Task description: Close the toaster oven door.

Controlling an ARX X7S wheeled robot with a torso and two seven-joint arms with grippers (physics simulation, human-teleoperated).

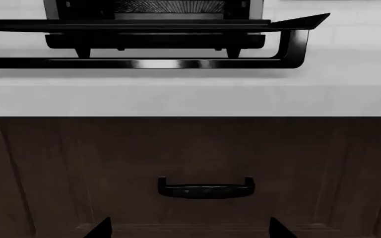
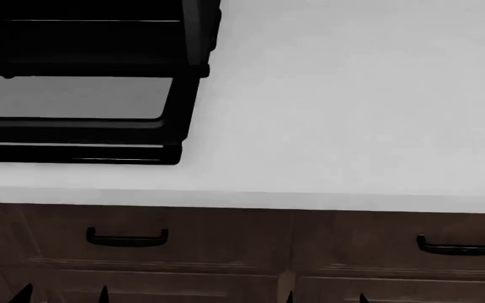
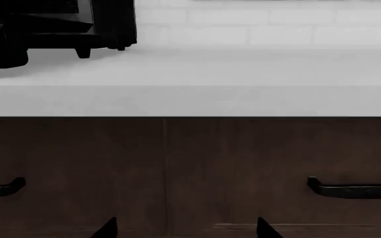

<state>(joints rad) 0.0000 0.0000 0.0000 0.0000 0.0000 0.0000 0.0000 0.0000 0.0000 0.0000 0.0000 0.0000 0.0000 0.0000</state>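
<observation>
The toaster oven (image 2: 83, 44) stands at the back left of the white counter. The toaster oven door (image 2: 179, 107) is open and lies flat out toward me, its bar handle (image 2: 74, 153) near the counter's front edge. In the left wrist view the door (image 1: 144, 24) shows edge-on with the handle (image 1: 157, 63) below it. My left gripper (image 1: 190, 232) is open and empty, low in front of the drawers below the door. My right gripper (image 3: 187, 232) is open and empty, further right. The oven's corner (image 3: 111, 25) shows in the right wrist view.
The white counter (image 2: 343, 113) runs across, with its front edge (image 1: 190, 104) above brown drawers. Black drawer handles (image 2: 127, 238) (image 2: 461, 245) sit below it. One handle (image 1: 206, 188) is straight ahead of the left gripper. A white tiled wall (image 3: 277, 29) backs the counter.
</observation>
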